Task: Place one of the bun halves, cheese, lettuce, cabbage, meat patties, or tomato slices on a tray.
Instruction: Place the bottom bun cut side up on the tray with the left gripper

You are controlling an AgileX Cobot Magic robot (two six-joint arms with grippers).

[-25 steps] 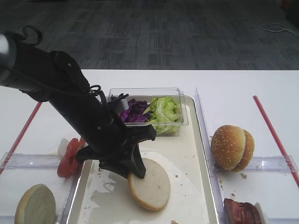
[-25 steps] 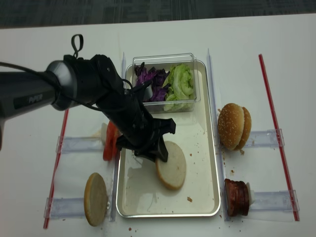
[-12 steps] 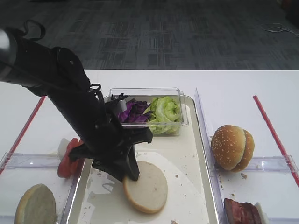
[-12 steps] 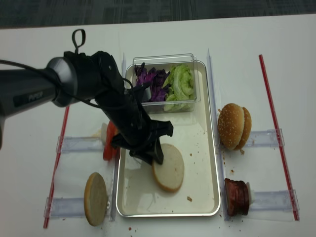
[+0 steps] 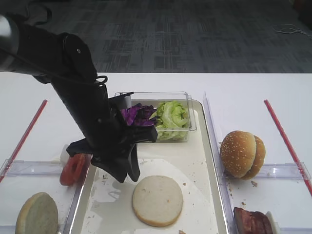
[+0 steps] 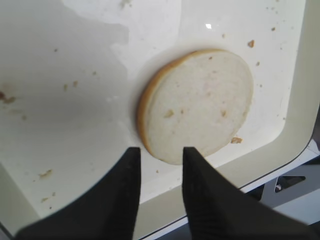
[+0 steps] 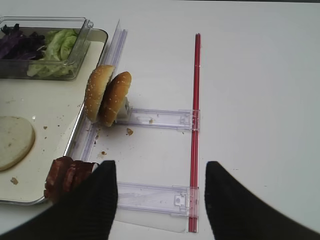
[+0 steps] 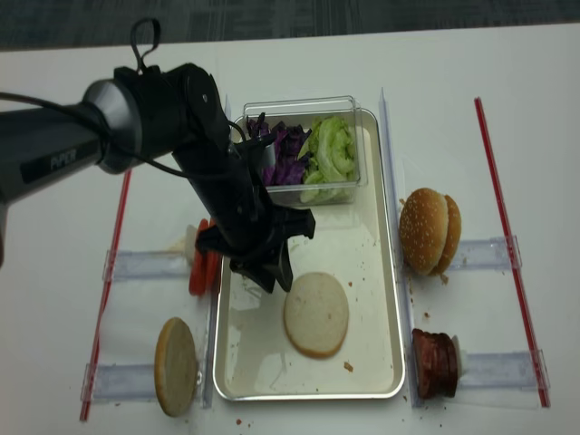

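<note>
A flat bun half (image 5: pixel 157 201) (image 8: pixel 316 314) (image 6: pixel 197 105) lies cut face up on the cream liner of the tray (image 5: pixel 195 156) (image 8: pixel 372 272) (image 6: pixel 75 100). My left gripper (image 5: pixel 127 175) (image 8: pixel 276 279) (image 6: pixel 161 160) hovers just off the bun's left edge, narrowly open with nothing between its fingers. My right gripper (image 7: pixel 159 167) stands wide open and empty over the table right of the tray (image 7: pixel 45 100). Tomato slices (image 5: pixel 73 168) (image 8: pixel 201 270) and a second bun half (image 5: pixel 36 214) (image 8: pixel 176 365) stay left of the tray. Meat patties (image 5: pixel 252 220) (image 8: pixel 435 362) (image 7: pixel 65 175) sit to its right. Cheese is out of view.
A clear box at the tray's far end holds lettuce (image 5: pixel 170 117) (image 8: pixel 331 154) (image 7: pixel 60 45) and cabbage (image 5: pixel 139 116) (image 8: pixel 281 149) (image 7: pixel 20 40). A sesame bun (image 5: pixel 242 153) (image 8: pixel 429 231) (image 7: pixel 107 95) stands on a clear holder at the right. Red strips (image 7: pixel 195 100) line the table's sides.
The bun half, tilted against the left gripper's fingers before, now lies flat on the tray. The left gripper has let go, risen and drawn back to the left.
</note>
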